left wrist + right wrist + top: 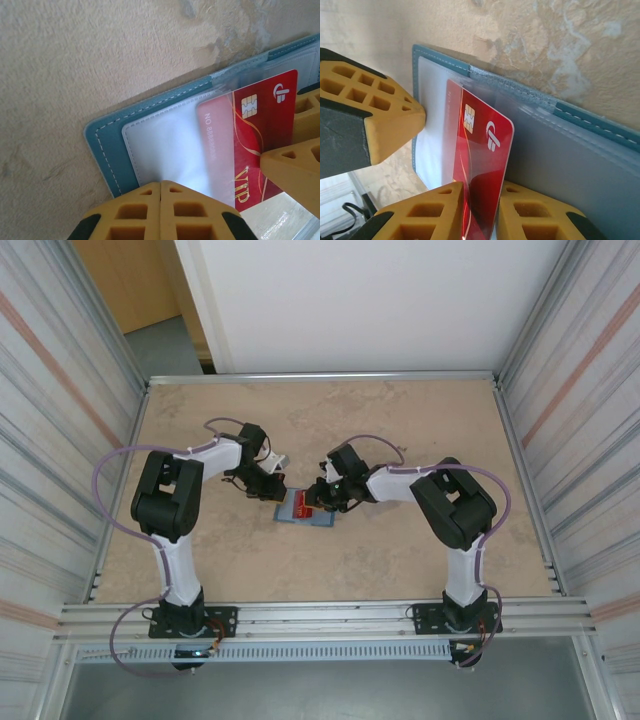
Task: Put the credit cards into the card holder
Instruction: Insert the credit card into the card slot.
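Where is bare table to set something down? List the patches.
Free: far table beyond the card holder; near strip between it and the arm bases. Crowded: centre, where left gripper and right gripper meet.

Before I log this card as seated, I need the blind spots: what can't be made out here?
Top view: credit card on the card holder too small to judge, right gripper partly covering it.
Left wrist: card's number blurred beneath the clear pocket.
Right wrist: card's lower end cut off by the frame edge; whether the right gripper pinches it is unclear.
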`<state>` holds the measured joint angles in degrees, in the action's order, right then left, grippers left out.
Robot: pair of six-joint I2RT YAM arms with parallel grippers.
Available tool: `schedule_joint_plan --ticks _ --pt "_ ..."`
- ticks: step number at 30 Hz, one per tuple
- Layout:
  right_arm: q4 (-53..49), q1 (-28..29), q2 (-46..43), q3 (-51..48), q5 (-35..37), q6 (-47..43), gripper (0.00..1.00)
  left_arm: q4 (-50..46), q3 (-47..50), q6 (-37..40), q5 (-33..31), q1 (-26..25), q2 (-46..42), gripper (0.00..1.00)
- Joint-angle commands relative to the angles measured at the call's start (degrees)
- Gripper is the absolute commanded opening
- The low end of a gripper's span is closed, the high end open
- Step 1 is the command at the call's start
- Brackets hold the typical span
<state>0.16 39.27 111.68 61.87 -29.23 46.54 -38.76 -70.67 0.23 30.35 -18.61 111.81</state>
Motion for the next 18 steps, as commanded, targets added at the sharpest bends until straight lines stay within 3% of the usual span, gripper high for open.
schedule_joint_plan --ticks 1,10,18 --pt "-11.05 0.74 -0.84 1.72 3.49 -4.28 0.23 -1.03 1.12 -0.08 -1.74 -0.73 -0.28 0.02" --pt "-19.03 2.34 -0.71 7.19 6.19 -7.58 0.24 -0.94 1.24 -0.11 -1.64 -0.77 -0.89 0.03" --pt "-19.54 2.82 1.02 10.06 6.14 -7.61 0.26 -0.59 1.54 -0.76 -0.64 -0.73 -1.07 0.02"
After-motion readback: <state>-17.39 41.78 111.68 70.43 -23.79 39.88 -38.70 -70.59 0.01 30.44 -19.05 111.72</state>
